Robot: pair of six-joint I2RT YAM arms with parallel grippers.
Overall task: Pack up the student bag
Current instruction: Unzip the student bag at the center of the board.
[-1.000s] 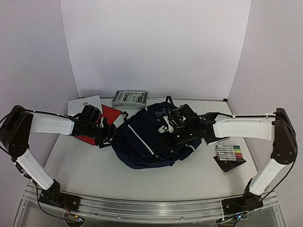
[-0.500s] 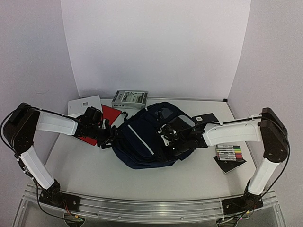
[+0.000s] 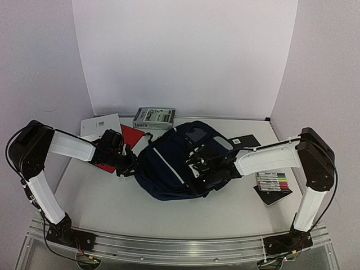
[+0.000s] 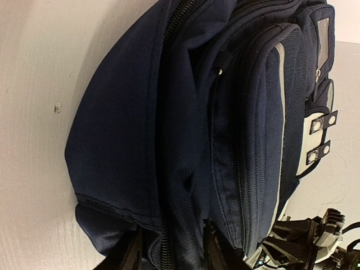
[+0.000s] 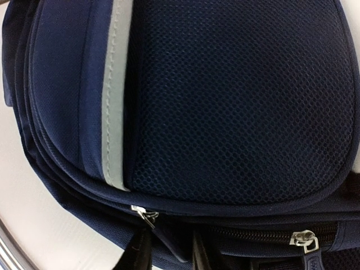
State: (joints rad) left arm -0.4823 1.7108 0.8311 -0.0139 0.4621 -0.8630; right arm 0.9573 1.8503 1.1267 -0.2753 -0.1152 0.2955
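Student bag (image 3: 169,169) is lying on its back in the middle of the surface (image 3: 112,202), between the two arms, with its white stripe (image 3: 169,165) facing up.

At its near right side, the right hand (image 3: 198,169) is pressing into the navy fabric. In the right wrist view, the fingers (image 5: 140,252) are around the dark pull tab of a zipper on the student bag, just below the mesh panel (image 5: 236,107).

Near the right edge of the surface, a pack of coloured markers (image 3: 272,181) is resting on a black notebook (image 3: 274,196), apart from the bag.

At the left end of the bag, the left hand (image 3: 128,163) is touching the fabric. In the left wrist view, its fingers (image 4: 132,254) are closing on a ridge of the bag beside the zipper track, with navy cloth filling the gap between them.

Farther back, a red book (image 3: 128,136) is lying under the left arm, and a black card (image 3: 246,140) is lying to the right of the bag. At the far side, a white booklet (image 3: 100,125) and a grey box (image 3: 154,117) are sitting near the back wall.
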